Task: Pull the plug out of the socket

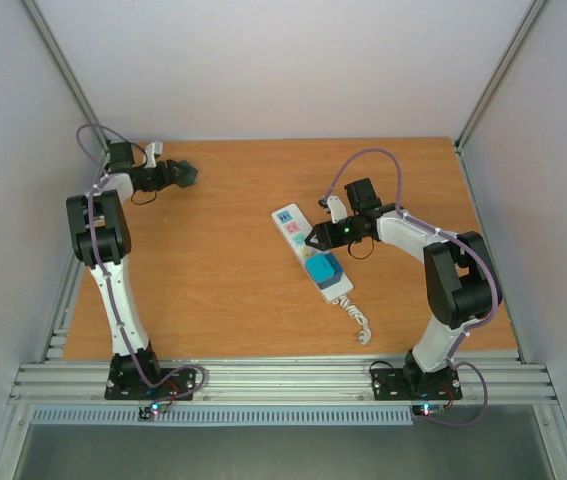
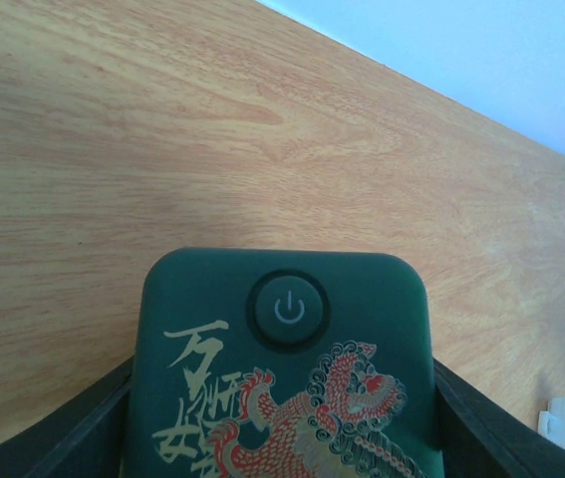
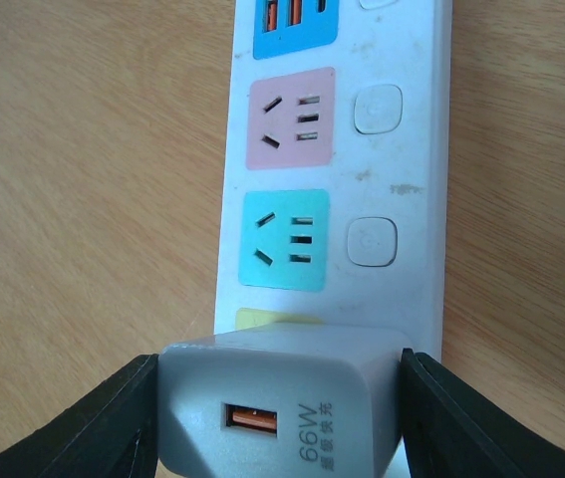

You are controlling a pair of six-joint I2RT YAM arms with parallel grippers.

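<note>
Top external shows me a wooden table, pale walls; right gripper pinches the plug, left gripper grips a green device.

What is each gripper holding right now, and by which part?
The left gripper clamps a dark green device by its side edges; the right gripper clamps the grey plug by its two sides.
</note>
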